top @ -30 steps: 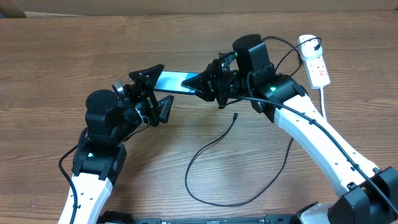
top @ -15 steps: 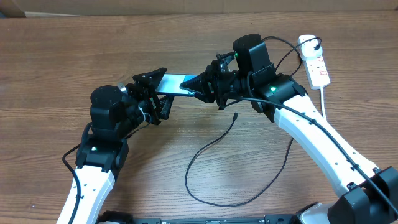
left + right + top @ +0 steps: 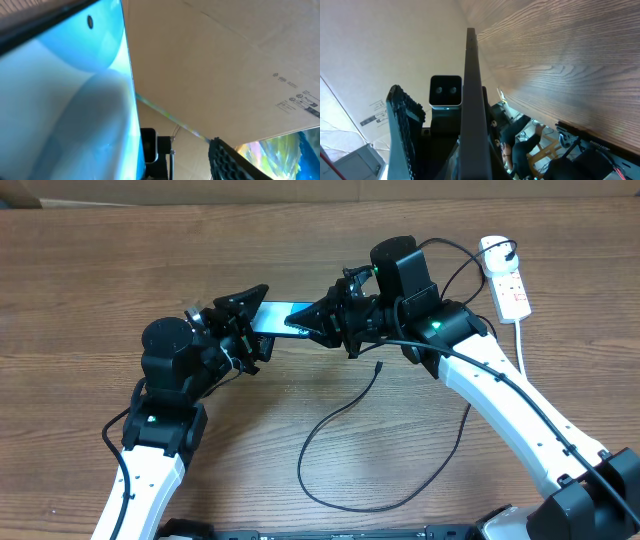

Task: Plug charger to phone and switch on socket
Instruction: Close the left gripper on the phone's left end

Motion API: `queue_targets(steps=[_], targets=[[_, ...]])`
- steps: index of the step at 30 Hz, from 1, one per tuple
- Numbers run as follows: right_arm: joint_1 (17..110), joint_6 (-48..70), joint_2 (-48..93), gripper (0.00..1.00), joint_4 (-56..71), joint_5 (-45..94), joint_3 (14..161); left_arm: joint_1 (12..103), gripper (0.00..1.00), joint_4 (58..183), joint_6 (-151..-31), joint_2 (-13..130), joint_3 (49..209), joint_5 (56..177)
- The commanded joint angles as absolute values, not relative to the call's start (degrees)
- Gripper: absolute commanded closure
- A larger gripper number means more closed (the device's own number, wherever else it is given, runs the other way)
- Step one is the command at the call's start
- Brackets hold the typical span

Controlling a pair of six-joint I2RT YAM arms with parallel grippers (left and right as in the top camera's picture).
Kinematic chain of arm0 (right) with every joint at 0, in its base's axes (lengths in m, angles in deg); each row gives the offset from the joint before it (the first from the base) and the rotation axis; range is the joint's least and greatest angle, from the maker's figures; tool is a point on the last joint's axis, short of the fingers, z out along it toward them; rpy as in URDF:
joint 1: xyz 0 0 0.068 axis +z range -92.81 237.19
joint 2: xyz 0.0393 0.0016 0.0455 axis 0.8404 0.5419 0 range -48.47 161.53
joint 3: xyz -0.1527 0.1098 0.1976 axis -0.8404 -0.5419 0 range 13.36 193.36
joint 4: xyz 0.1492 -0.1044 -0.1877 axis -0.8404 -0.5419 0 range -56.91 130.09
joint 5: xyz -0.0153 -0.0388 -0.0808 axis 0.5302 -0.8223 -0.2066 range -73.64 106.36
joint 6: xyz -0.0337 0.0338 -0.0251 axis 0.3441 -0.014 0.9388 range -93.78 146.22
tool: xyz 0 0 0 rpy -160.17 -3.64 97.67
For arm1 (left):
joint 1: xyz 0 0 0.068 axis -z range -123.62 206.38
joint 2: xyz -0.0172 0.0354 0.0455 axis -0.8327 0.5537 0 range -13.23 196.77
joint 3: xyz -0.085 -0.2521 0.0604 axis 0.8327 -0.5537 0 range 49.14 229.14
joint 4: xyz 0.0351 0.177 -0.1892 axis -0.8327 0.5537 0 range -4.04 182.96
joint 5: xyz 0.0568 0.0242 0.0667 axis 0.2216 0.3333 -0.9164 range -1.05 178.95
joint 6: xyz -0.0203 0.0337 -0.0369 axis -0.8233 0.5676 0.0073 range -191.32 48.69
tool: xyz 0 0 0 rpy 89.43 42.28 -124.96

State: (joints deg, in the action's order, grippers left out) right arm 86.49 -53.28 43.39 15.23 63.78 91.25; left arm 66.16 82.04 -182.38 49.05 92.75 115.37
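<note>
Phone [image 3: 272,314] pinched by right pincer [image 3: 306,321]; left pincer [image 3: 256,321], spread, has closed in around phone's free end. Charger [image 3: 300,468] unplugged.

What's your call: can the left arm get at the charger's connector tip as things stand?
Probably yes: the connector tip lies on bare table, apart from the phone in the right pincer. The left pincer, open at the phone's other end, must back off first.
</note>
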Motion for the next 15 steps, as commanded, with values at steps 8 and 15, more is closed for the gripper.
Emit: queue_targets(steps=[8,15], targets=[[87.1,-53.3,41.2,0.95,15.6,69.8,92.2,66.5,0.44,81.4,-182.4,49.4,92.7,116.0],[87.1,-53.3,41.2,0.95,15.6,71.8,92.2,66.5,0.52,81.4,-182.4,49.4,92.7,116.0]])
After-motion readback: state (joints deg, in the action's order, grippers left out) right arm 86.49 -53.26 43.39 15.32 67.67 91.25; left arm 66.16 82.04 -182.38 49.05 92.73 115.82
